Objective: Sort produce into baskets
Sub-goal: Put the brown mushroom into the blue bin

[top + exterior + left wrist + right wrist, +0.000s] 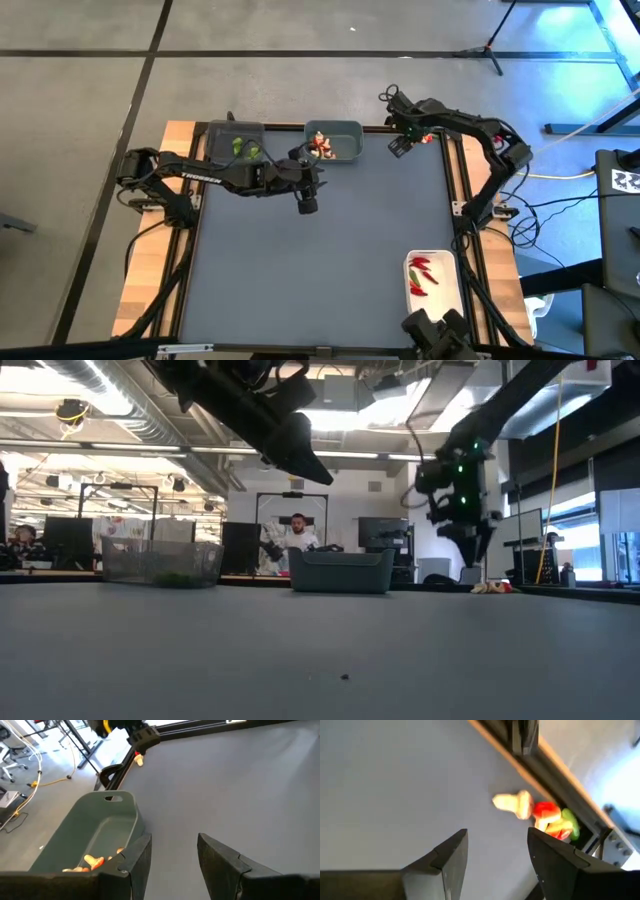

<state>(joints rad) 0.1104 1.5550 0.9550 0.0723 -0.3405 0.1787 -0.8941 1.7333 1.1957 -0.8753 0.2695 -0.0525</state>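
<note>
A grey table mat seen from above, with two dark robot arms reaching in over its left and right sides. The right gripper hangs over the far right corner, its two fingers apart and empty. Just ahead of it, against the table's frame rail, lie the last loose toy pieces: a pale mushroom-like piece and, beside it, a few red and green pieces.

The left gripper hovers beside the grey-teal bin, fingers open and holding nothing. That bin holds pale and red pieces. The dark grey bin next to it holds green pieces. The white tray at the near right holds red chilies.

Judged from this, the step in hand is picking up the pale piece at the corner. To do it well, the right gripper should straddle that piece alone and lower until the fingertips nearly meet the mat. It should close gently, since the small piece could skid toward the rail or drag its neighbour along.
</note>
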